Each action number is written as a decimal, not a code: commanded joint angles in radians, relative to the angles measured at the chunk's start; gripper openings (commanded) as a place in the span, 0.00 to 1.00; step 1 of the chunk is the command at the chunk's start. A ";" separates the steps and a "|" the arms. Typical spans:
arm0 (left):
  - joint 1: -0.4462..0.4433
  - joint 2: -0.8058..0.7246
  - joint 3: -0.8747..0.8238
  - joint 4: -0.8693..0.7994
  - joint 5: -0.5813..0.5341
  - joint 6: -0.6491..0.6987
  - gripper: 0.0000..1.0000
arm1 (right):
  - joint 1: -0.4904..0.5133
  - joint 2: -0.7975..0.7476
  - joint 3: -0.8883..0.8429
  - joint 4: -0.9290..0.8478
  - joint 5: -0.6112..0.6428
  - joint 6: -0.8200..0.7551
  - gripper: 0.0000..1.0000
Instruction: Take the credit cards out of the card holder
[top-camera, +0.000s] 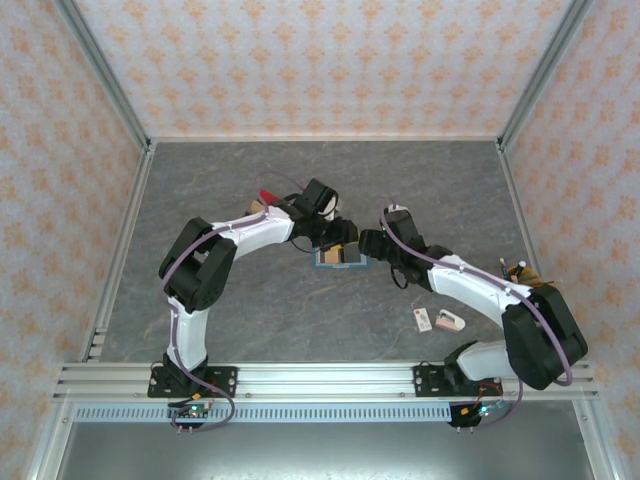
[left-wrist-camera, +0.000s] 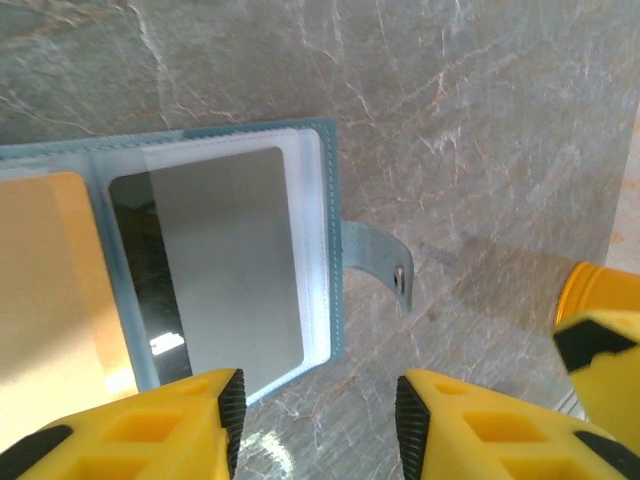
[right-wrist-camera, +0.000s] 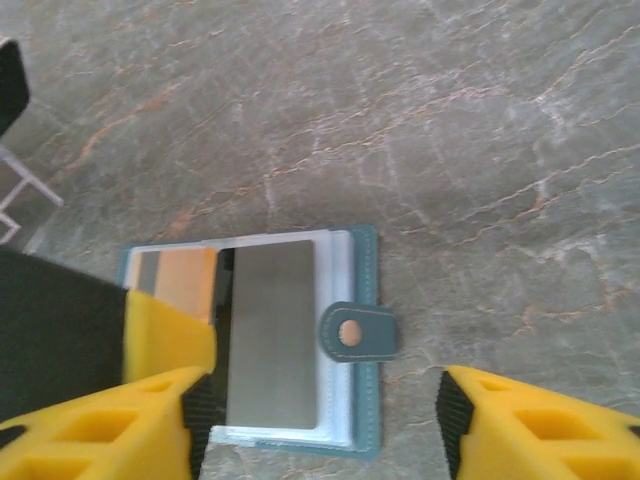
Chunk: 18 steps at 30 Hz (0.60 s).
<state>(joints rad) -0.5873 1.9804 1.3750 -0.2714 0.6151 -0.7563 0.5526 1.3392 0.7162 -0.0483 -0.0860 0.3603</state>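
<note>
The teal card holder (top-camera: 340, 258) lies open and flat on the grey table between my two grippers. In the left wrist view a grey credit card (left-wrist-camera: 225, 270) sits in the holder's clear sleeve, with an orange card (left-wrist-camera: 45, 290) in the sleeve to its left. The snap tab (left-wrist-camera: 385, 265) sticks out on the right. My left gripper (left-wrist-camera: 318, 420) is open just off the holder's near right corner, with bare table between its fingers. My right gripper (right-wrist-camera: 325, 420) is open and straddles the holder's (right-wrist-camera: 365, 400) near edge below the grey card (right-wrist-camera: 272, 335) and the tab (right-wrist-camera: 357, 330).
A small white tag (top-camera: 421, 318) and a pinkish lump (top-camera: 450, 321) lie near the right arm. Small objects sit at the right edge (top-camera: 520, 270), and a red and tan item (top-camera: 265, 197) lies behind the left gripper. The two grippers are close together.
</note>
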 joint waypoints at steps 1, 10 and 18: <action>0.044 -0.064 -0.054 0.016 -0.077 -0.049 0.43 | -0.001 0.029 0.018 0.036 -0.074 -0.018 0.56; 0.077 -0.109 -0.176 0.126 -0.053 -0.108 0.37 | -0.002 0.181 0.117 0.011 -0.267 0.002 0.33; 0.072 -0.077 -0.175 0.187 -0.002 -0.132 0.32 | -0.002 0.302 0.194 -0.082 -0.200 0.035 0.26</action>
<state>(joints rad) -0.5087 1.8915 1.2011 -0.1303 0.5922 -0.8730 0.5526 1.6115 0.8799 -0.0715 -0.3073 0.3771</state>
